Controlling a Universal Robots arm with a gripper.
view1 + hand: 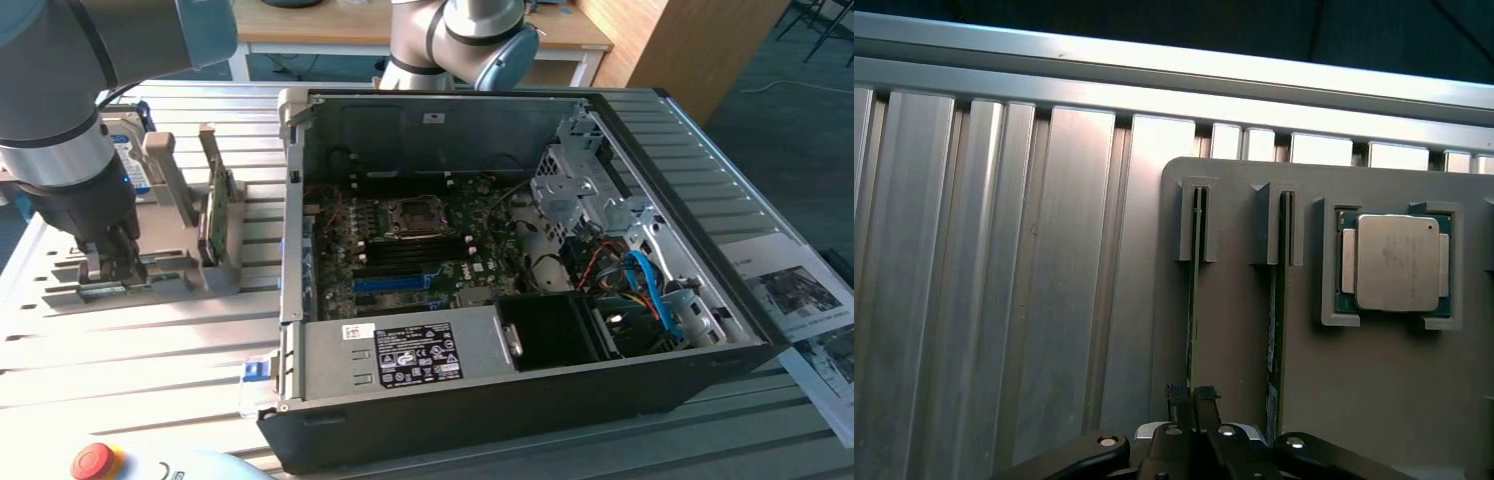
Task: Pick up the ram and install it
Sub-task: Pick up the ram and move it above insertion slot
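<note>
1. Pinching the ram [1194,300], your gripper [1194,400] has both fingertips pressed against the stick's thin upper edge, one on each side.
2. You find the ram standing on edge in the slot nearest the outer edge of the gray holder [1234,350].
3. A second board [1279,300] stands in the next slot, just beside it; a processor [1394,262] lies flat in a pocket past that.
4. The gray holder rests on the ribbed tabletop [134,350], with an open computer case [534,420] beside it.
</note>
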